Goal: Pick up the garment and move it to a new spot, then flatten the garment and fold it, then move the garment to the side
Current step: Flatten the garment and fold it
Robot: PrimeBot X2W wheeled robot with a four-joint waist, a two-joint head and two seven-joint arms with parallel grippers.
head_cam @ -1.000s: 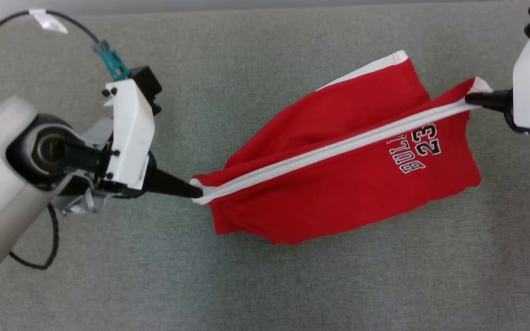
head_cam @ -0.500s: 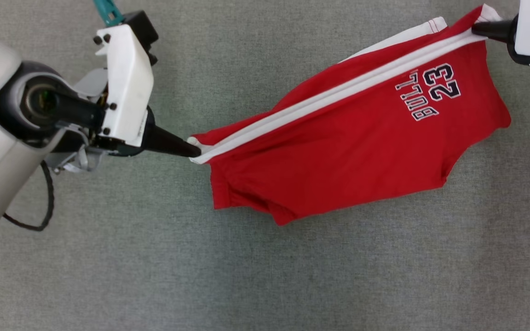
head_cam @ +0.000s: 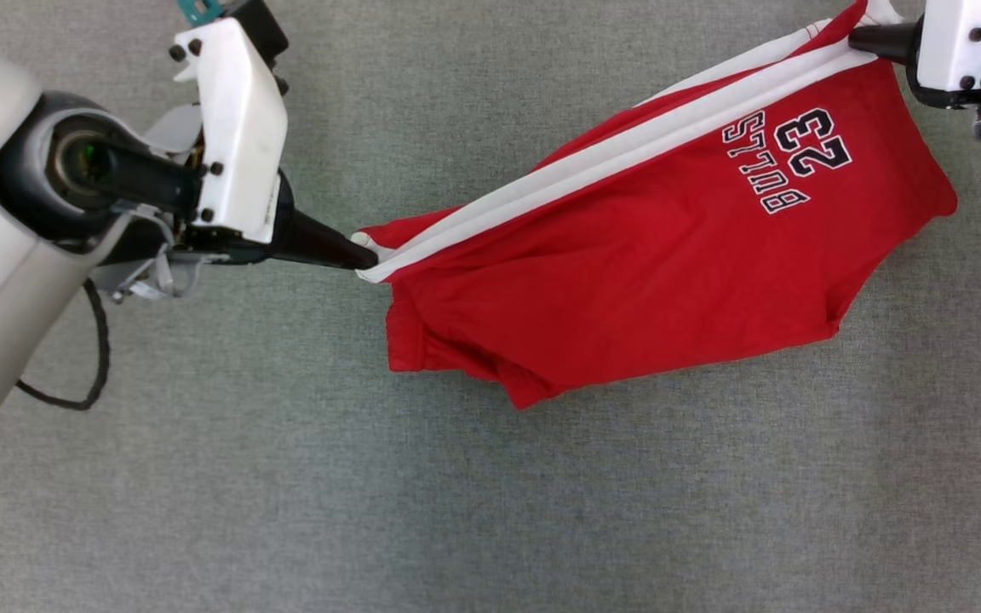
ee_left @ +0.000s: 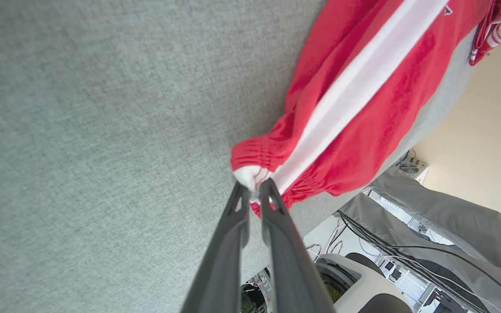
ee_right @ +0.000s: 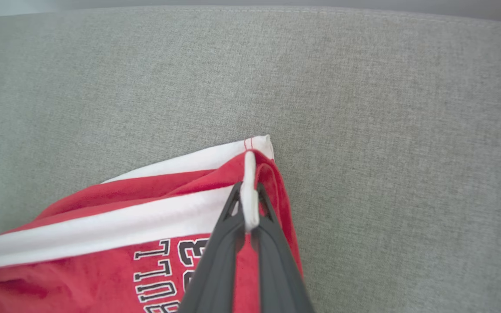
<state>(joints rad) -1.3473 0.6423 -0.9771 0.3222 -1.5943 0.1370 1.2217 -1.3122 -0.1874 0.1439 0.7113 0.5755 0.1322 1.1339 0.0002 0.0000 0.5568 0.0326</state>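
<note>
2 ends of the shorts [head_cam: 644,281] are clamped: your left gripper [head_cam: 363,258] at 9 o'clock, right gripper [head_cam: 857,38] at 1; pull taut, lower evenly.

The garment [head_cam: 644,272] was stretched slantwise over the tabletop [head_cam: 490,511]. Its left end was pinched in the left gripper [head_cam: 363,255], left of the middle; its right end was pinched in the right gripper [head_cam: 855,36], at the far right and farther back. The rest of the cloth spread on the near side of that line. A cable [head_cam: 99,358] looped at the far left, beside the left arm
</note>
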